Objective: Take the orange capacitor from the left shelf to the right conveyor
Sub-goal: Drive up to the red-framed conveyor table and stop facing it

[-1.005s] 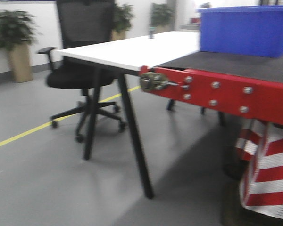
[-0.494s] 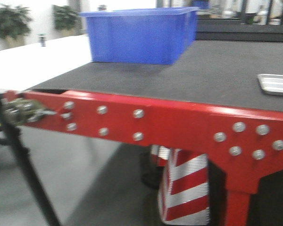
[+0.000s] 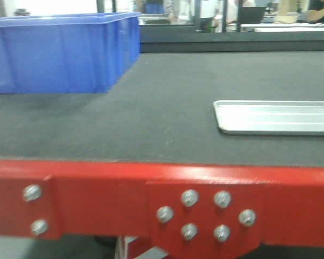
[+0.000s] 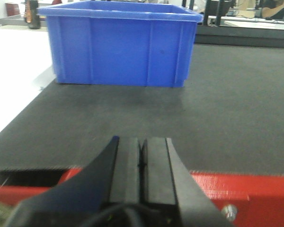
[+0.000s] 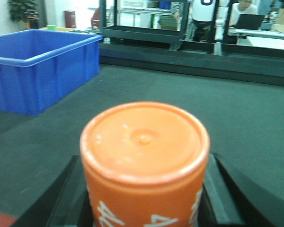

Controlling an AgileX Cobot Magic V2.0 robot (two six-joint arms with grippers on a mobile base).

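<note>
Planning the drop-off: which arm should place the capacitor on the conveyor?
Right. The right gripper holds the capacitor at the front of the conveyor; the left gripper is shut and empty by the red edge.

Left wrist feed: my left gripper [image 4: 142, 142] has two flat matte-black rectangular pads [image 4: 128, 165] with a thin dark seam between them. Dark wedge-shaped bodies back them and flare wider toward the base. Right gripper [image 5: 146, 187]: I see black angular fingers [image 5: 68, 194], low at both sides, plain matte.
</note>
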